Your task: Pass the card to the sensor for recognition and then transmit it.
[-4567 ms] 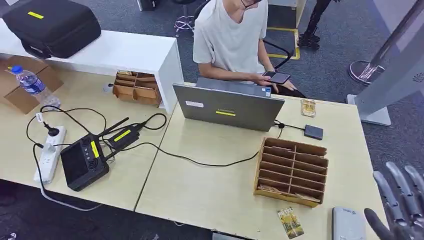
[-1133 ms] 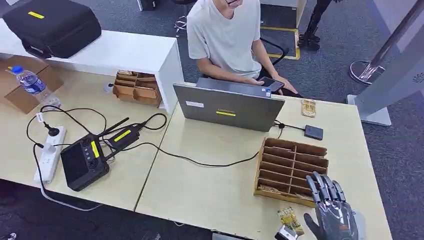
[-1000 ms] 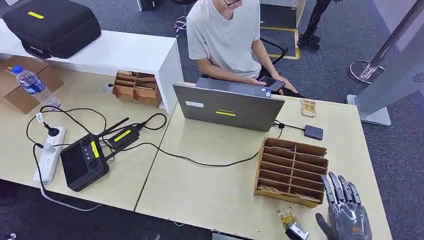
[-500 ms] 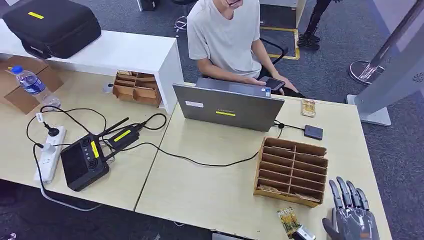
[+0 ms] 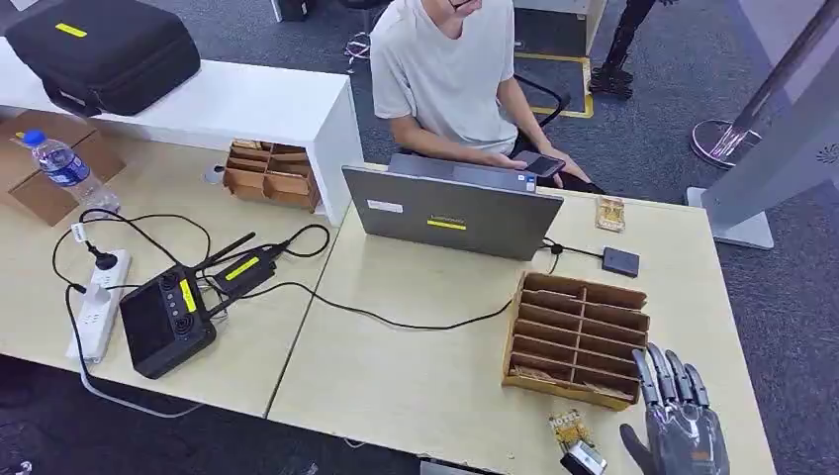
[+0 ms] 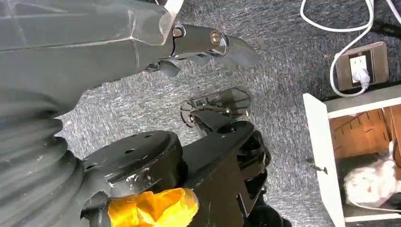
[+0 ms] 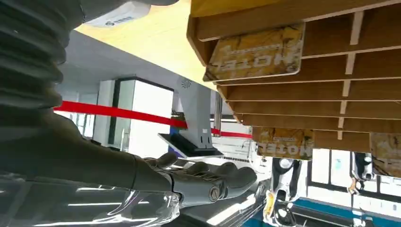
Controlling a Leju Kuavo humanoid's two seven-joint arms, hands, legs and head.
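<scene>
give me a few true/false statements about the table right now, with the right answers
1. The right hand is beside the wooden slotted rack, at the table's near edge. True.
2. The right hand grips a card. False: it holds nothing, fingers straight and apart.
3. A yellow patterned card lies on the table in front of the rack. True.
4. The laptop is closed flat. False: its lid is up, back towards the robot.
5. The person behind the laptop holds a phone. True.
6. The water bottle stands inside the rack. False: it stands far off, by a cardboard box.
</scene>
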